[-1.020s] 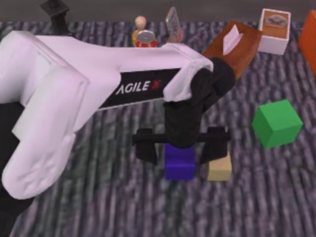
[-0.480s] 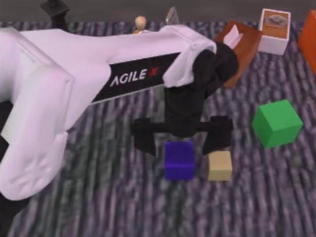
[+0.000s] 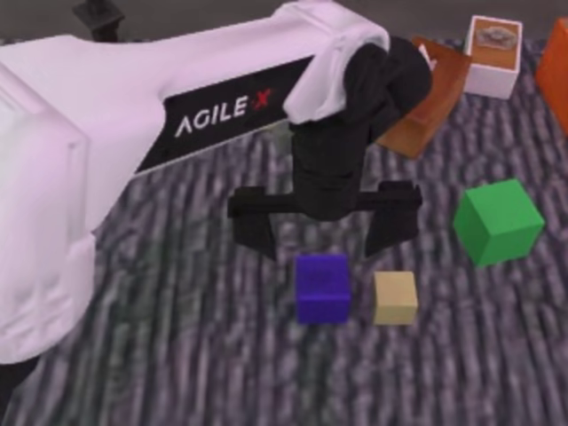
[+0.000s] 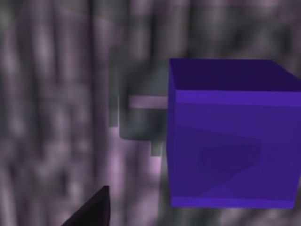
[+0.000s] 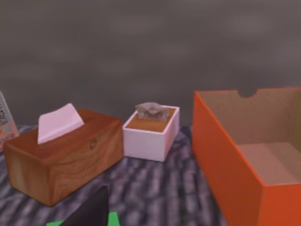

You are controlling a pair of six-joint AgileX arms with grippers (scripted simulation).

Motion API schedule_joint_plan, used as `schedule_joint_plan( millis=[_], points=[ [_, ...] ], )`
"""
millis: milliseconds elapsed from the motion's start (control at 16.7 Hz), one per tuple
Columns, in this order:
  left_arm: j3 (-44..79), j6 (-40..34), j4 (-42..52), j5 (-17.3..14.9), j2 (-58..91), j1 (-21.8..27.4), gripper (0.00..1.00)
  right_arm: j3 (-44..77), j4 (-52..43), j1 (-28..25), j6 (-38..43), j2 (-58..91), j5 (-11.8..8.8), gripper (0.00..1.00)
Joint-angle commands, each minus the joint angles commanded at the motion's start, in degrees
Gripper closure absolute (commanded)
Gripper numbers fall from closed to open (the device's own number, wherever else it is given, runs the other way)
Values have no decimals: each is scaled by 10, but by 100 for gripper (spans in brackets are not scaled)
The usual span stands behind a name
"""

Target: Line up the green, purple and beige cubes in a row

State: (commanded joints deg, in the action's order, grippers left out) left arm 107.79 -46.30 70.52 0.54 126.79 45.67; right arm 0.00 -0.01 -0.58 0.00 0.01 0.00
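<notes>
Over the middle of the table (image 3: 177, 355), my left arm (image 3: 133, 133) reaches in from the top view's left. It is the biggest thing I see. My left gripper (image 3: 321, 240) hangs just behind the purple cube (image 3: 321, 286). Its jaws are spread wide, wider than the cube, and they hold nothing. From above, one finger tip sits near the back left of the purple cube and the other sits near the back of the beige cube (image 3: 395, 297). I cannot tell if they touch either one.

The green cube (image 3: 497, 220) is the biggest cube. It sits on the right side of the table, well apart from the other two. The purple cube is in the middle. The little beige cube is just beside it on the right, with a thin gap between them.

My left wrist view shows the purple cube (image 4: 233, 134) up close, sitting flat on the table, with one dark finger tip (image 4: 91, 212) off to its side.

My right wrist view shows things at the back: a brown tissue box (image 5: 63, 153), a white box (image 5: 151, 132) and an open orange box (image 5: 244, 155) that the top view mostly cuts off. I cannot tell how my right gripper's jaws stand.
</notes>
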Motion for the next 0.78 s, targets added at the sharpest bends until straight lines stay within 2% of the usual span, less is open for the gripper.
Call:
schedule_joint_plan(
  millis=[180,360,780],
  points=[
    [-16,2,-11,1,-17,-8,0,16,-11,-3,0,16,-1,0],
    [-81,12,-54,5,-87,-43,0,80,-55,-13,-1,81,-2,0],
    [-378,81,-234,11,-440,-189,0,356,-244,-46,-8,414,0,0]
  ],
)
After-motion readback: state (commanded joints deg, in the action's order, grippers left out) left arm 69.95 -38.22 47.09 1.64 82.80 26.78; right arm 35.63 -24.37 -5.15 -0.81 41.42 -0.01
